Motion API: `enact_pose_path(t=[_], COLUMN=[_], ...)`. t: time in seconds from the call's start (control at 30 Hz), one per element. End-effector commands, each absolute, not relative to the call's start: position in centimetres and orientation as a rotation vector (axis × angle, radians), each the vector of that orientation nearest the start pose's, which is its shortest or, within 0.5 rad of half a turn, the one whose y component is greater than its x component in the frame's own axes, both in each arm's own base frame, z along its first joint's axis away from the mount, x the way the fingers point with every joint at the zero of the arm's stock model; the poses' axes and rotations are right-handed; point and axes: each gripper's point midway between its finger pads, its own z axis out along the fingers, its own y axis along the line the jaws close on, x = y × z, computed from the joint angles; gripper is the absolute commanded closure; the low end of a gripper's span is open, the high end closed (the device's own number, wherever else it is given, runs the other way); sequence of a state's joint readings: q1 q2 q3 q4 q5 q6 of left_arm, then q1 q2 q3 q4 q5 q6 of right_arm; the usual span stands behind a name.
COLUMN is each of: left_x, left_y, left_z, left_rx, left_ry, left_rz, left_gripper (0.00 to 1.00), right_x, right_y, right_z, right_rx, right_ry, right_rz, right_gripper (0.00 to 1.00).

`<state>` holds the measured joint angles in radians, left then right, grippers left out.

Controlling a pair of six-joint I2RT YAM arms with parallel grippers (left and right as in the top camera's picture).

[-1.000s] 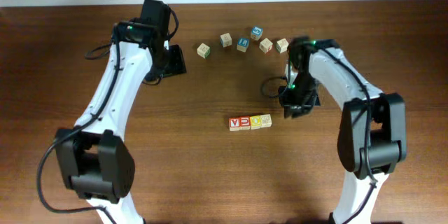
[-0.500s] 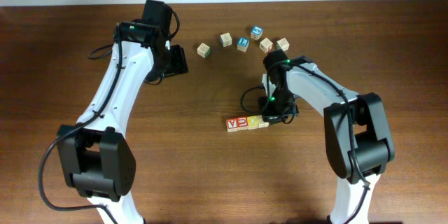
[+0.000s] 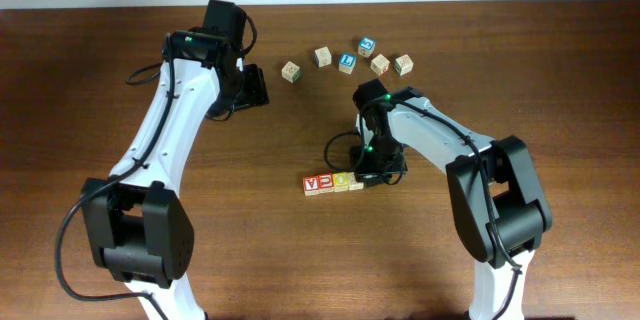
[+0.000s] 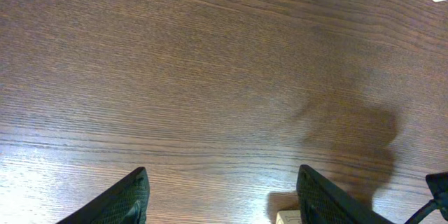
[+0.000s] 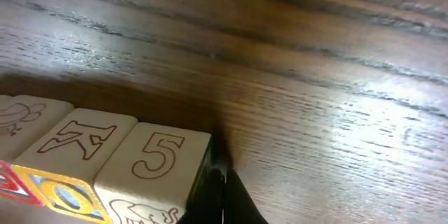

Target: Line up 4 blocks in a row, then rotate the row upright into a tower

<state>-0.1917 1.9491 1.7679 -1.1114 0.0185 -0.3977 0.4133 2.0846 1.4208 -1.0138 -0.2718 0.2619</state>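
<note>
The right gripper (image 3: 372, 171) has its jaws pressed together w/ nothing between them. Its black tips touch the right end of the row of small light-wood alphabet blocks (image 3: 330, 183), at the end block (image 5: 157, 164), which has a "5" on its side. The left gripper (image 3: 247, 88) hangs at far left, jaws well apart & empty, over bare wood.

Count: 4 blocks in the row, side by side & touching, a bit right of centre. The faces are red, orange-red & yellow, and the 4th is partly under the gripper. There are 6 loose cubes in an arc at the far side: 2 blue-faced cubes (image 3: 346, 62) & 4 pale tan cubes (image 3: 291, 71).

Room: the dark brown wooden table (image 3: 300, 260) shows bare wood left & near of the row. The arc is well apart from the row, and the far table edge is not far beyond the arc.
</note>
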Motion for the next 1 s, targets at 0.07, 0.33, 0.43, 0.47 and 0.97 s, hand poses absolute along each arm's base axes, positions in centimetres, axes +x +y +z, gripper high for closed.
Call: enact_pose_path(t=[0.07, 0.33, 0.43, 0.47, 0.97], left_x=[42.6, 42.6, 42.6, 42.7, 39.5], left_y=[-8.5, -8.5, -8.3, -8.1, -6.0], left_z=[13.0, 13.0, 13.0, 13.0, 26.4], left_rx=[-0.312, -0.285, -0.204, -0.199, -0.275], left_ry=[2.883, 2.886, 2.892, 2.892, 2.825], left_rz=[-0.136, -0.132, -0.119, -0.117, -0.057], left_gripper=[0.34, 0.33, 0.33, 0.33, 0.75], right_x=[29.6, 29.2, 29.8, 30.2, 34.7], right_y=[19.4, 19.5, 19.1, 18.8, 13.1], right_z=[0.4, 0.5, 0.8, 1.2, 23.5], right_rx=[-0.196, -0.209, -0.18, -0.16, -0.204], right_ry=[3.328, 3.34, 3.336, 3.331, 3.049], right_rz=[0.407, 0.398, 0.403, 0.405, 0.558], right_gripper=[0.96, 0.85, 0.78, 0.75, 0.76])
